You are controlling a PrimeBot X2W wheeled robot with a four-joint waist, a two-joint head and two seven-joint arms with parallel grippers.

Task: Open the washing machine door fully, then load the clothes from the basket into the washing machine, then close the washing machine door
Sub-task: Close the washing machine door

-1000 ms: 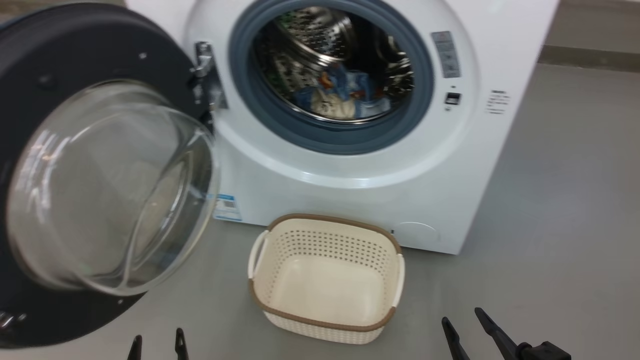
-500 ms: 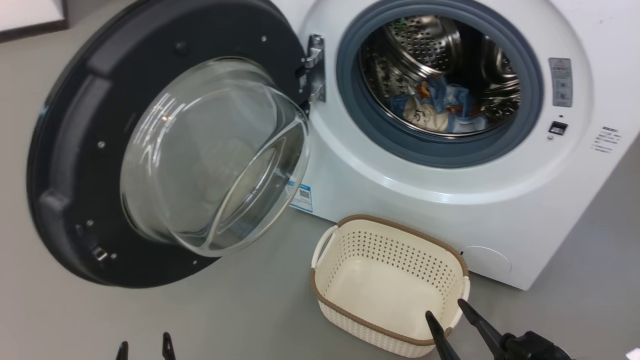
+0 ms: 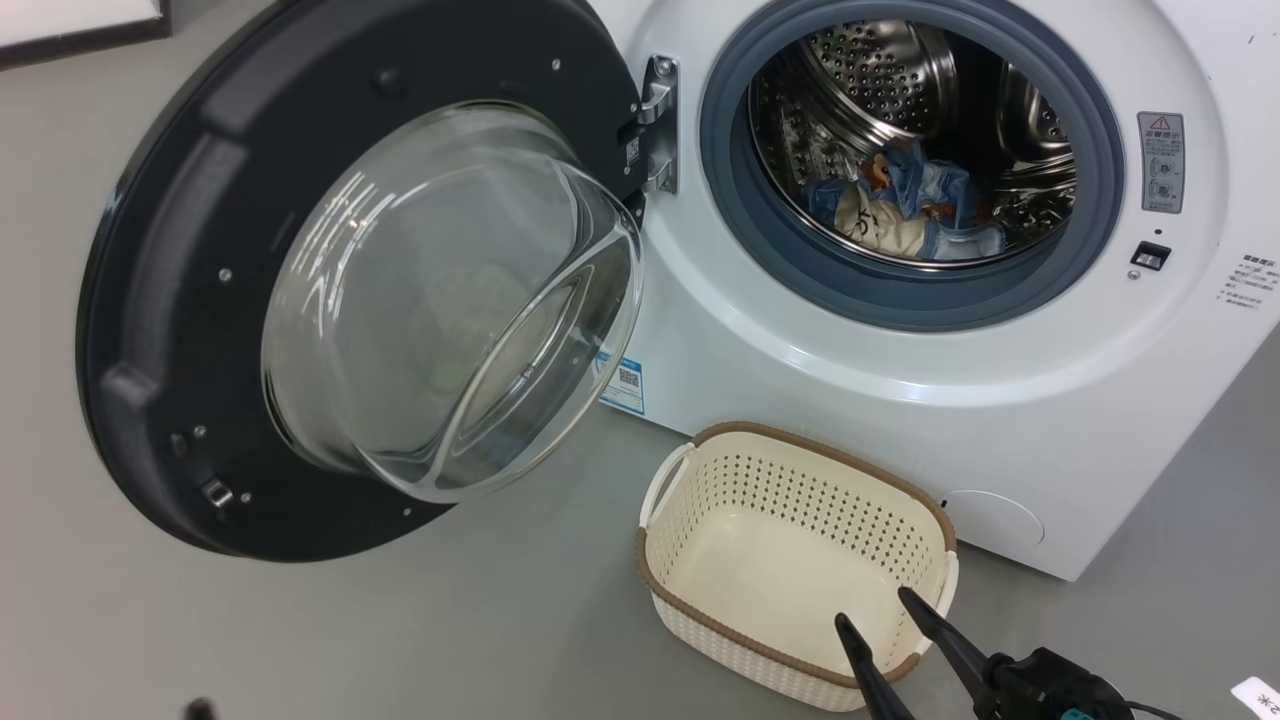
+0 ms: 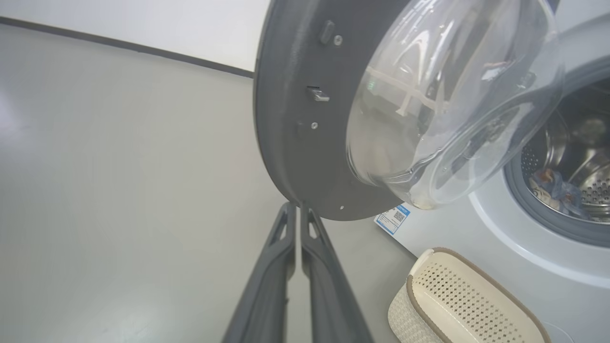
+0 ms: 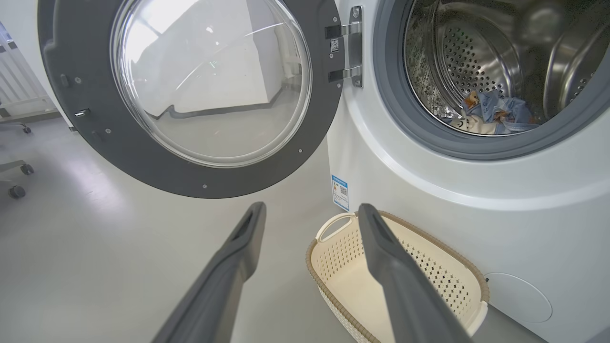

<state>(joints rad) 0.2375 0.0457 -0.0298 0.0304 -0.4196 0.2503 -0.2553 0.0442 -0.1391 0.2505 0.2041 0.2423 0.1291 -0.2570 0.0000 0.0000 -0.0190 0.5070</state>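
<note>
Both empty: left hand (image 4: pixel 296 207) pinched shut, right hand (image 3: pixel 872 605) spread wide by basket (image 3: pixel 700 510); clothes (image 3: pixel 900 205) sit in drum (image 3: pixel 880 70), door (image 3: pixel 180 200) wide open.

Floor: smooth pale grey floor (image 3: pixel 400 640), slightly glossy and uniform in colour. In the right wrist view it carries a soft bright patch of reflected light.

Wall: plain white wall (image 4: pixel 143 24), meeting the floor at a narrow dark skirting strip (image 4: pixel 124 45).

Furniture: at the left edge of the right wrist view, a white slatted frame (image 5: pixel 14 81) stands above pale legs on small black castor wheels (image 5: pixel 16 191). The item cannot be identified.

Lighting: even and diffuse.
</note>
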